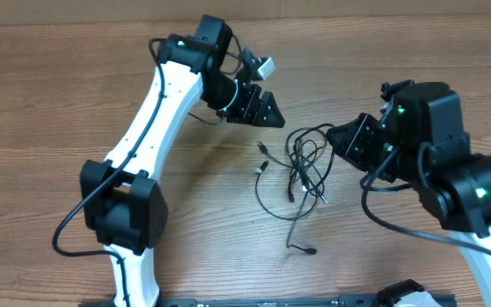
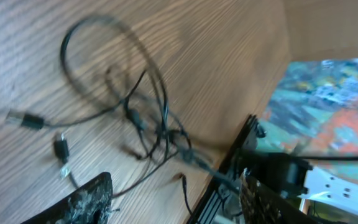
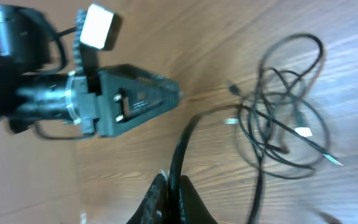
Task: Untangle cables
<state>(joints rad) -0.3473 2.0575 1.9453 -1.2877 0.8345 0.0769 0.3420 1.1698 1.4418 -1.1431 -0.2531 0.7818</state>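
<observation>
Cables point(image 1: 301, 166) sit knotted mid-table between the arms, right gripper point(image 3: 174, 186) clenched on one strand, left gripper point(image 1: 267, 109) looks open and empty, so yanking probably tightens the knot.

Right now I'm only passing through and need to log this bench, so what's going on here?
Two robot arms are working on a tangle of thin black cables lying on the wooden table. The right gripper has pinched one strand at the bundle's edge. The left gripper hovers close by, open and holding nothing. The cords are still looped over one another, with several plug ends splayed out, so the untangling is not yet done.
</observation>
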